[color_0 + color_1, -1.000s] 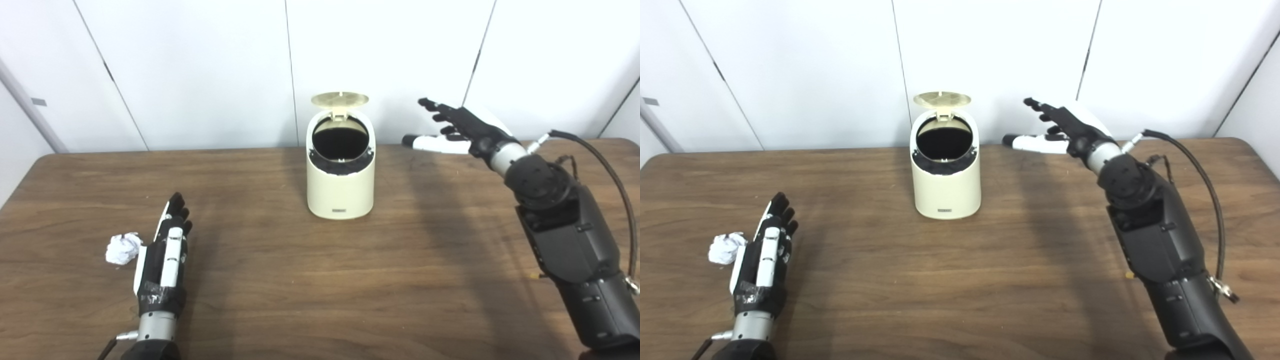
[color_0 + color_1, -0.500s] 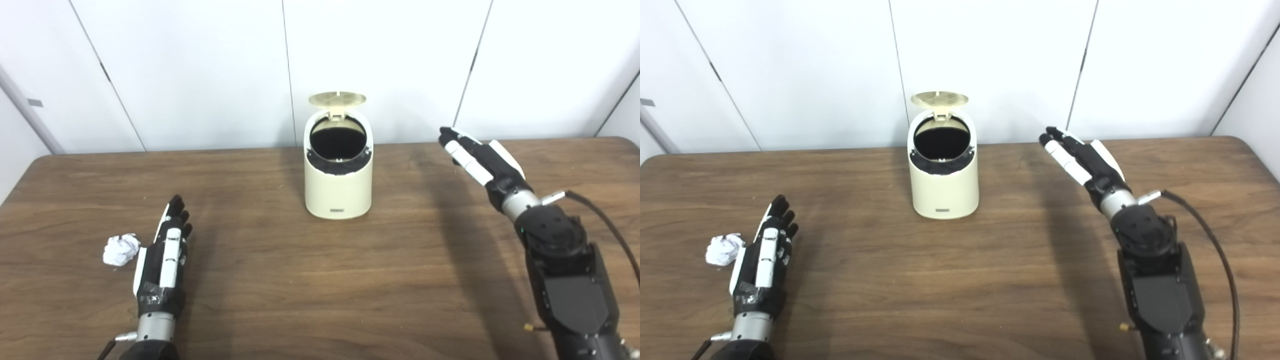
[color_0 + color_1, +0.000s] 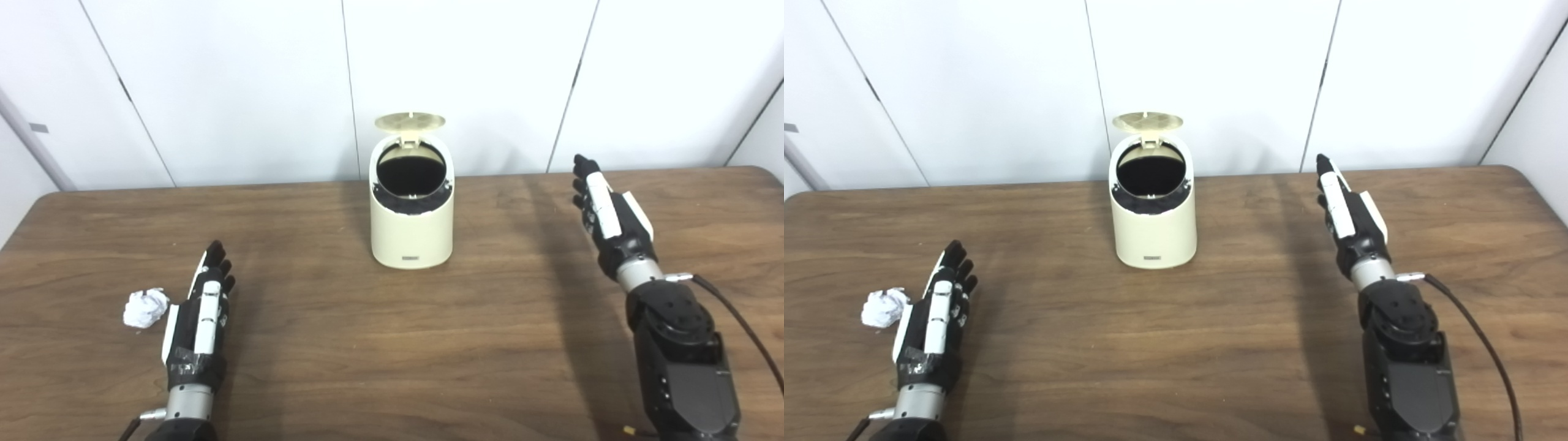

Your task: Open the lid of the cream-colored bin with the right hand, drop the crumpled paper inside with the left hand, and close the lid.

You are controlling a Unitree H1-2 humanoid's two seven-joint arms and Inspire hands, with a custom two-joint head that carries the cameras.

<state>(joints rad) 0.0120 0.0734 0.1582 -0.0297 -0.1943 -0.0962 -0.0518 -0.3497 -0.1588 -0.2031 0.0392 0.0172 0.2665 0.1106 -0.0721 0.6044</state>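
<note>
Bin [image 3: 411, 208], one, cream-colored, upright at the middle of the wooden counter [image 3: 392, 343] toward its far edge, lid [image 3: 409, 121] tipped up and back, dark opening exposed; crumpled paper [image 3: 144, 308], one white ball, lying on the counter just beside the left hand [image 3: 201, 318], not touching so far as can be told; left hand flat, fingers extended, holding nothing; right hand [image 3: 1350, 214] raised, fingers straight, empty, well apart from the bin.

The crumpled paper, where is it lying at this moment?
The crumpled paper lies on the table at the near left, just left of the open left hand, far from the bin.
</note>
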